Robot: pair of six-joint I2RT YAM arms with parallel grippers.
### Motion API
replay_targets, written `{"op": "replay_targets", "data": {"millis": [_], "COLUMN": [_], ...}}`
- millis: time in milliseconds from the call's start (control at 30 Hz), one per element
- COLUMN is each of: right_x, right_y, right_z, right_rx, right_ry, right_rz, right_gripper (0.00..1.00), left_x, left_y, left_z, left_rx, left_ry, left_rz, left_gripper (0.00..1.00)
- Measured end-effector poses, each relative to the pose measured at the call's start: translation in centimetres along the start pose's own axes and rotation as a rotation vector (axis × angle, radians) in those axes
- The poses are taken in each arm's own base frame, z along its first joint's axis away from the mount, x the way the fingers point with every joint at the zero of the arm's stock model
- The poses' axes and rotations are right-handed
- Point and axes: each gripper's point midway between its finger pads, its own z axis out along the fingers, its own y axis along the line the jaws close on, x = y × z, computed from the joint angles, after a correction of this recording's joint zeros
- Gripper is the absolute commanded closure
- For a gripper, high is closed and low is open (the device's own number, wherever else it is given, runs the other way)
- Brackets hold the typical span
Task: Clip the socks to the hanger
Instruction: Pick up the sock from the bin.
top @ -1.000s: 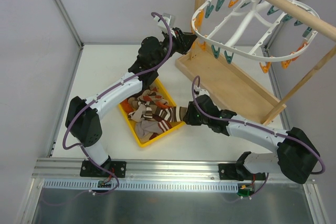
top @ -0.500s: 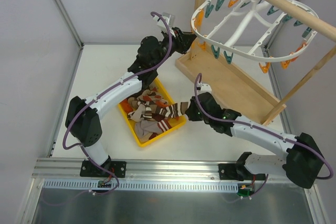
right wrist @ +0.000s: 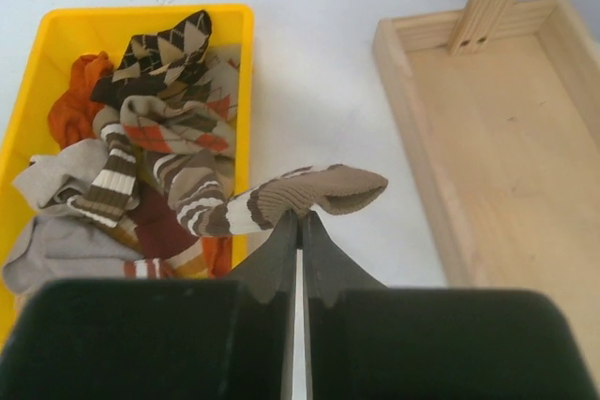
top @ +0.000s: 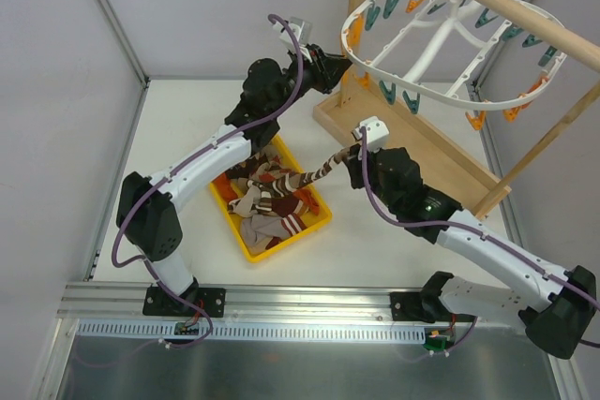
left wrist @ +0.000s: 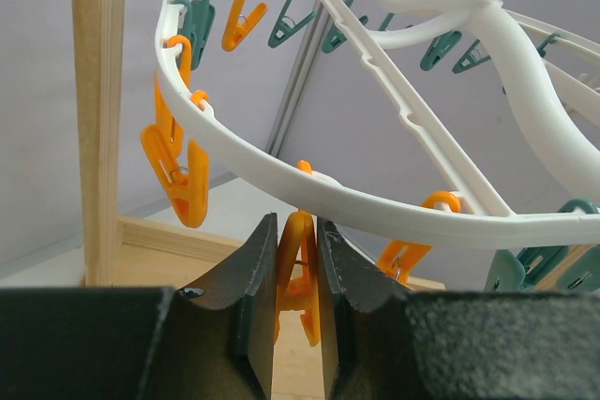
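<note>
The step in hand is bringing a sock to the hanger. The right end effector [right wrist: 300,224] is clenched on a brown striped sock [right wrist: 314,192], pinching it near one end. That end bulges past the fingertips, while the other end trails down into the yellow tray [right wrist: 141,12] among the remaining socks [right wrist: 150,138]. In the overhead view the sock hangs stretched between the tray and the raised arm, above the table [right wrist: 319,63].

Up at the hanger [left wrist: 244,158], the left end effector [left wrist: 297,227] grips an orange pin [left wrist: 298,278] hanging under the white ring, a finger on each side of it. I can't tell whether the pin's mouth is squeezed open.

I'd say the next move calls for lifting the sock clear of the pile and carrying its free end to that pin. The left fingers must hold the pin open until the cloth is inside.
</note>
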Motion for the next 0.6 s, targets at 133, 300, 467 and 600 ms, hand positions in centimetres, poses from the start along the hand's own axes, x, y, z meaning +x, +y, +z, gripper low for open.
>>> {"op": "replay_targets", "data": {"millis": [133, 300, 467, 600], "right_x": [-2.1, -4.6, -6.0, -6.3], "right_y": [-1.1, -1.4, -1.0, -1.0], "right_z": [0.0, 0.0, 0.3, 0.9], "right_rx": [0.008, -0.029, -0.085, -0.110], "right_ry": [-0.039, -0.095, -0.125, -0.127], "right_rz": [-0.060, -0.101, -0.161, -0.218], "right_gripper": [0.99, 0.99, 0.99, 0.99], "left_x": [-0.4, -1.0, -1.4, -1.2], "left_y": [0.0, -0.2, -0.7, -0.7], "left_z": [0.0, 0.1, 0.3, 0.5], "left_rx": [0.010, 0.016, 0.032, 0.030], "left_ry": [-0.003, -0.008, -0.010, -0.006], "left_rz": [0.000, -0.002, -0.031, -0.057], "left_gripper": [1.00, 0.99, 1.00, 1.00]}}
